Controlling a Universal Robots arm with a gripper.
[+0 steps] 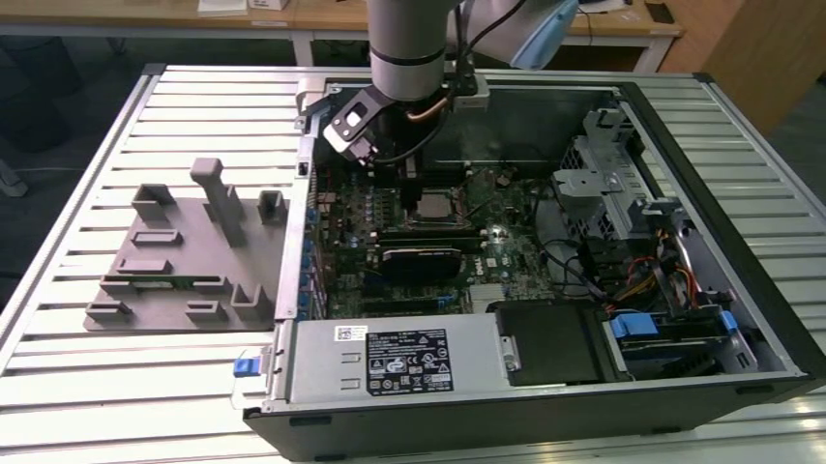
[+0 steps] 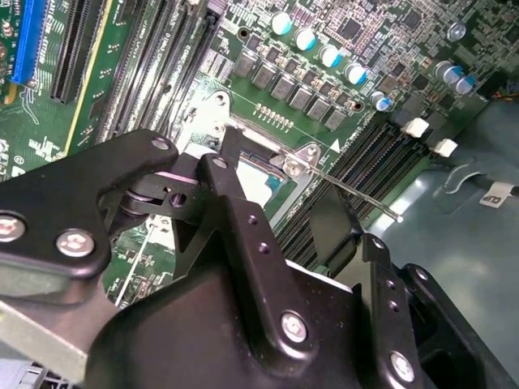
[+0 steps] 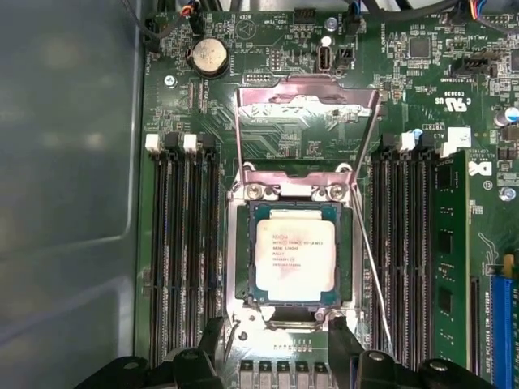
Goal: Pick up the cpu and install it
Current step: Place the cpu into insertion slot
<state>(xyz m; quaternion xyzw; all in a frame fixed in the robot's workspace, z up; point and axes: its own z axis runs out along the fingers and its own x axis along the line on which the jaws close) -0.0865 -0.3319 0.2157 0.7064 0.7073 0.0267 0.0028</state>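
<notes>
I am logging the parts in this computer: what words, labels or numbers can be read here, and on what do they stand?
Nothing can be read for certain.
Chip: several lines of print on its metal top, too blurred to read.
Circuit board: white lettering, too small to read.
Dark label on the metal box: print and signs, too small to read.
White tag: one short word, blurred.

Slatted table [image 1: 77, 387] under computer case [image 1: 516, 425], grey fixture [image 1: 181, 261].
</notes>
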